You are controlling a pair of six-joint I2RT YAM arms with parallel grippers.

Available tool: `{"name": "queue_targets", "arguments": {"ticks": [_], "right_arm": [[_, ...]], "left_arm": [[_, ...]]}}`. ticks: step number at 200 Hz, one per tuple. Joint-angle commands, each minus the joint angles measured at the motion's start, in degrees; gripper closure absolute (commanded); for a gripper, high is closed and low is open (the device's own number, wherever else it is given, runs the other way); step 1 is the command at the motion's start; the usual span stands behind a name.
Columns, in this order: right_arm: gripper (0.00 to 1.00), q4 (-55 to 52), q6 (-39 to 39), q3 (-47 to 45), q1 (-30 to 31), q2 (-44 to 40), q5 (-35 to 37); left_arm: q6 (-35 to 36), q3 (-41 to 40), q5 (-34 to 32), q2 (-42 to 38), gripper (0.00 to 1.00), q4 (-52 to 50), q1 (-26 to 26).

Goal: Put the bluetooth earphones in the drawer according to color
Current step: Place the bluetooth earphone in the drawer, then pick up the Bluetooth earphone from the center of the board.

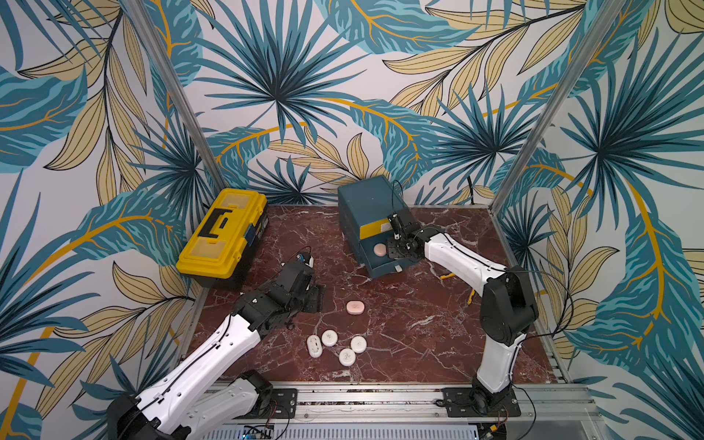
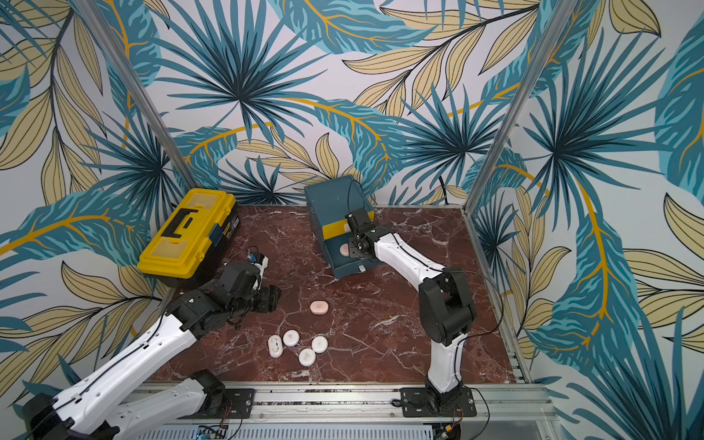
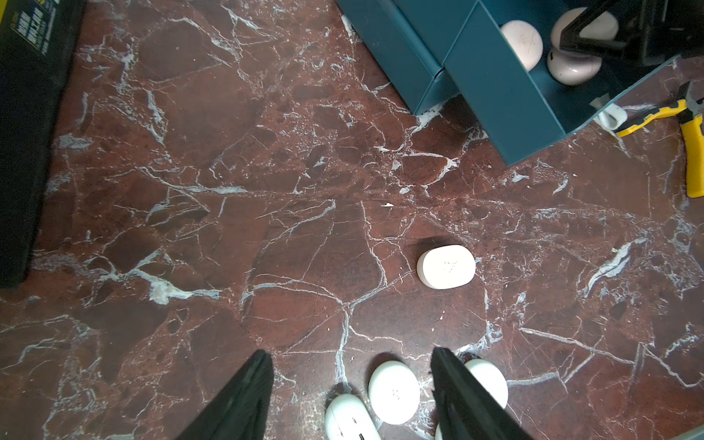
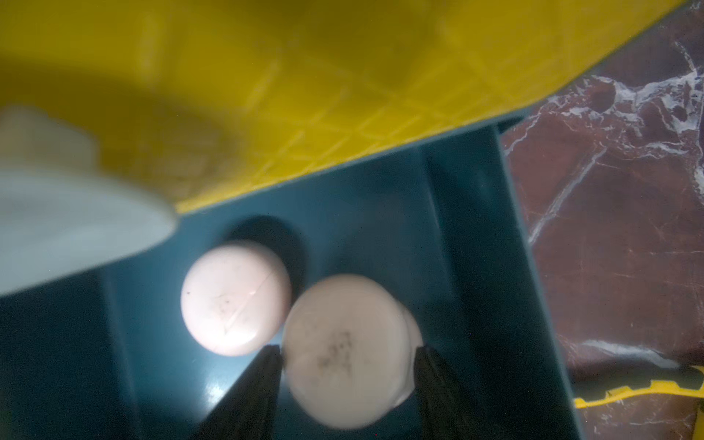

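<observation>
Peach-pink cases (image 4: 236,301) are grouped by colour in the open teal drawer (image 4: 362,236). One is flanked by the right gripper (image 4: 344,352), jaws parted, grip unclear through blur. Left gripper (image 3: 352,356) is poised open, empty.

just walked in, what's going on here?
The right claw is over the teal cabinet's open drawer, a peach-pink case between its fingertips; gripped or released, I can't tell. Two more pink cases sit inside. One pink case and four white cases lie on the table. The left claw hovers open near the whites.
</observation>
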Motion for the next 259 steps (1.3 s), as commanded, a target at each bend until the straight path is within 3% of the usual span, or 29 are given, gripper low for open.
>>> {"name": "queue_targets", "arguments": {"ticks": [1, 48, 91, 122, 190, 259], "right_arm": [[0.36, 3.05, -0.71, -0.01, -0.06, 0.94, -0.88], [0.34, 3.71, -0.19, -2.24, 0.02, -3.61, -2.25], [0.32, 6.82, 1.01, -10.19, 0.11, -17.77, -3.97], [0.31, 6.32, 2.72, -15.45, 0.18, -28.13, -3.48], [0.30, 0.87, 8.12, -24.17, 0.20, -47.87, 0.06], [0.29, -3.27, 9.15, -26.60, 0.20, -53.94, 1.41]], "left_arm": [[0.56, 0.91, -0.23, 0.16, 0.29, -0.60, 0.25], [0.80, 1.00, -0.44, -0.26, 0.29, -1.37, 0.24], [0.65, 0.57, 0.26, -0.44, 0.29, -1.02, 0.25], [1.63, 0.49, 5.29, 1.69, 0.30, -0.26, 0.08], [0.59, 4.83, 7.81, 20.70, 0.22, 3.27, -9.70], [0.48, 12.82, 8.97, 34.76, 0.21, 7.37, -12.03]]}}
